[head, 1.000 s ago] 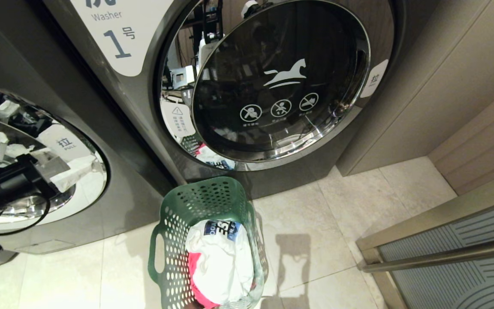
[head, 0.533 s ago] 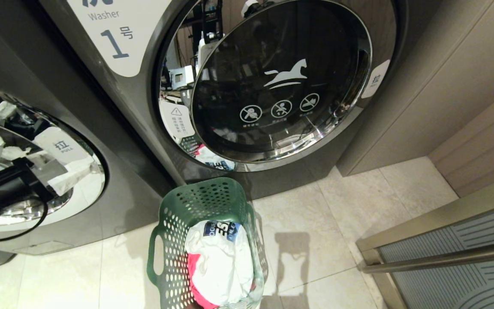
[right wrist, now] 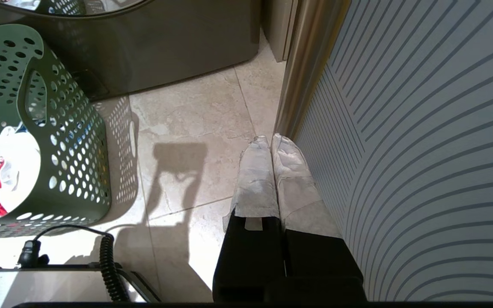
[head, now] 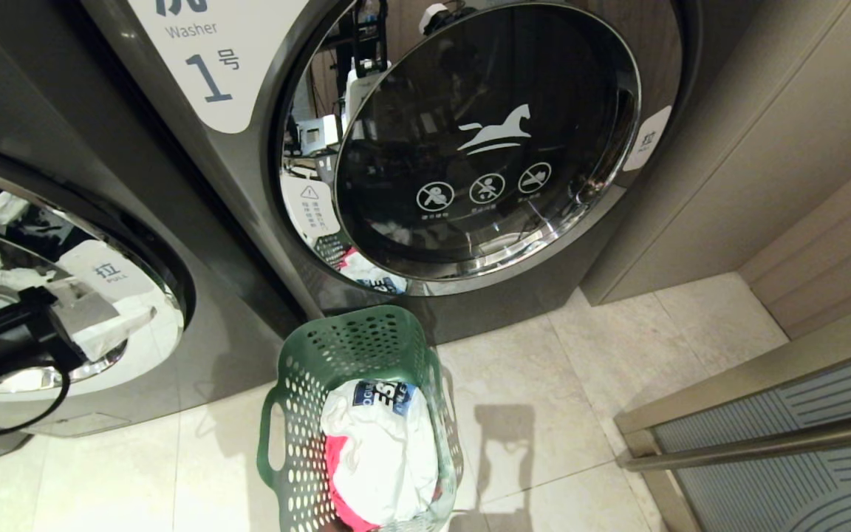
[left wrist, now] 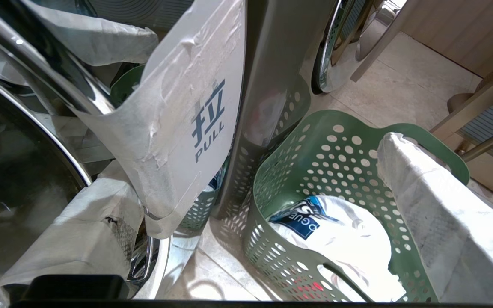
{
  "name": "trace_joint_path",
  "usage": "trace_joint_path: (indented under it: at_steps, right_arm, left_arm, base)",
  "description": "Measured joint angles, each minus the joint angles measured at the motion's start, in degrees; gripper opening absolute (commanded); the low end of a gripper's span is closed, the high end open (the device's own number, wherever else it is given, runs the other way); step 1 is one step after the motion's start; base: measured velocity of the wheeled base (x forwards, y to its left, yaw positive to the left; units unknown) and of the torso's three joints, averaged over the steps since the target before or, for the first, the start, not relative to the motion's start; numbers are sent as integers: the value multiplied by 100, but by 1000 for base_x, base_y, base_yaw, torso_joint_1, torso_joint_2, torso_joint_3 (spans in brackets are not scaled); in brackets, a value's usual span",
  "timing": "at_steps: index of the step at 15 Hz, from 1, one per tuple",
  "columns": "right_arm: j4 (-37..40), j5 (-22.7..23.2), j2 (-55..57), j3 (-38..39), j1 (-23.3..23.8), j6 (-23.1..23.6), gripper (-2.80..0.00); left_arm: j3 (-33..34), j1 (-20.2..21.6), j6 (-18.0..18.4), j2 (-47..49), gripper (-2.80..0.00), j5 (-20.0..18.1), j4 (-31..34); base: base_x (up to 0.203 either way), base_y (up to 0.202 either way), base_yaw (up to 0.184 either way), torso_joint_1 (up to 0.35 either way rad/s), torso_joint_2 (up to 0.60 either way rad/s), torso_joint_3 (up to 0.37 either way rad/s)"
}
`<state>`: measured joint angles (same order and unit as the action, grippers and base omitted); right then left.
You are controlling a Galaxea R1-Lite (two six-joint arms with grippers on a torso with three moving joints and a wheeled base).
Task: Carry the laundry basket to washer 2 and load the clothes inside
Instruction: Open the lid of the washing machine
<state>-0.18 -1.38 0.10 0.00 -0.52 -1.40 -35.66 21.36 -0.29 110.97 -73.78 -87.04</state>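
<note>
Reaching toward the door edge of the left-hand washer [head: 63, 295], the left gripper [left wrist: 246, 214] is standing spread wide and holding nothing; one taped finger [left wrist: 79, 231] is lying against the chrome door rim [left wrist: 58, 90] by the "PULL" tab [left wrist: 195, 128], the other finger [left wrist: 443, 231] is hanging over the laundry basket [head: 351, 347]. No numeral is showing on that machine, so I cannot tell whether it is washer 2. I am judging the risks as slipping off the slick rim or snagging the tab. The swinging door could be knocking the basket, which is sitting on the floor tiles [head: 588, 414] near the machines with the clothes [head: 381, 451] inside. Washer 1 [head: 484, 140] is standing shut. The right gripper [right wrist: 272, 145] is hanging closed, empty, beside a ribbed panel [right wrist: 422, 149].
</note>
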Motion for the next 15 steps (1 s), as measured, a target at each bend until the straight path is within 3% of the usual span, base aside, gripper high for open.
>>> trace_joint_path:
  at_steps: [4,9,12,15]
  right_arm:
    - [0,-2,0,0,0,1,-280]
    - [2,-2,0,0,0,2,-280]
    - [2,-2,0,0,-2,0,-280]
    - [2,-2,0,0,0,0,-280]
  left_arm:
    - [-129,33,-31,47,0,-1,-7]
    - [-171,1029,-90,74,0,-250,-13]
    - [-209,1565,-201,49,0,-876,-45]
    - [-313,2120,-205,49,0,-1006,-26]
  base:
    - [0,0,0,0,0,0]
    - [0,0,0,0,0,0]
    - [0,0,0,0,0,0]
    - [0,0,0,0,0,0]
